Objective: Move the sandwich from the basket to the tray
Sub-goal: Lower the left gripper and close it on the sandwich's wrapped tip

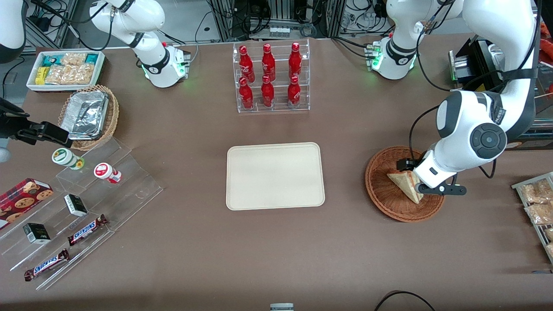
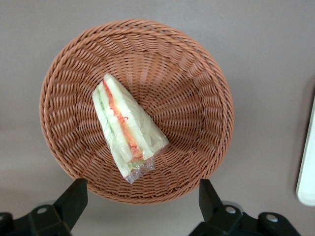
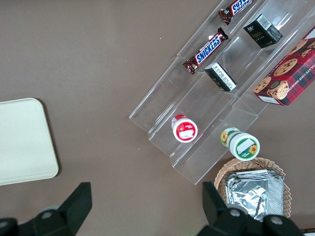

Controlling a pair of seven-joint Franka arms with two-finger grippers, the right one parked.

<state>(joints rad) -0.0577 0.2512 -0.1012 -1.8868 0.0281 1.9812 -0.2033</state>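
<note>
Brown surface (image 3: 98, 59), corner of cream tray (image 3: 22, 142), clear stepped rack (image 3: 206, 118) holding 2 Snickers bars (image 3: 206, 50), 2 small dark boxes (image 3: 220, 76), red-lidded cup (image 3: 184, 129), green-lidded cup (image 3: 239, 144), cookie box (image 3: 288, 71), foil containers in tan basket (image 3: 253, 189).

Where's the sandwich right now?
The sandwich lies in the basket toward the working arm's end of the table, beside the tray, with the open gripper hovering above it.

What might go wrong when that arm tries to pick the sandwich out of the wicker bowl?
The gripper hangs open above the basket. The sandwich leans on the sloped weave, so the fingers may close on it unevenly and let it slip. Its clear wrap could slide or crumple in the grip. A finger might also catch the rim and drag the light basket instead of reaching the tray.
</note>
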